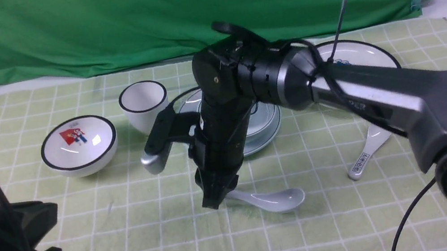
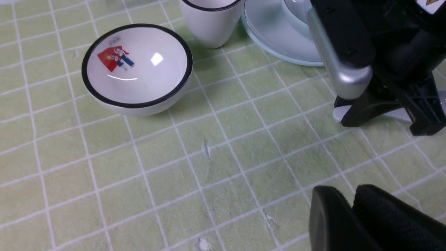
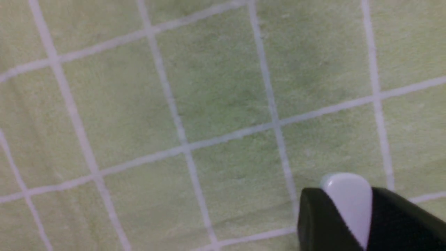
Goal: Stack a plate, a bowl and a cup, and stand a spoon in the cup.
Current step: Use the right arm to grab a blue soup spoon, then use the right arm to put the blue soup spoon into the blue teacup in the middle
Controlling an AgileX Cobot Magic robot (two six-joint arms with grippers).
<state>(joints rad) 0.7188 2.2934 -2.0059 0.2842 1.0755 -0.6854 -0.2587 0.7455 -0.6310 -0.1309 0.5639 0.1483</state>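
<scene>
The right gripper (image 1: 217,200) has its fingers (image 3: 313,219) pinching the spoon (image 1: 279,200) by the handle tip between them, probably so it can stand bowl-down.

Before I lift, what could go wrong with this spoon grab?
The right gripper pinches only the handle tip of the glossy spoon, so it may pivot or slip out when lifted. The arm hides most of the stack on the plate, close to the black-rimmed cup; a swing could knock either.
</scene>
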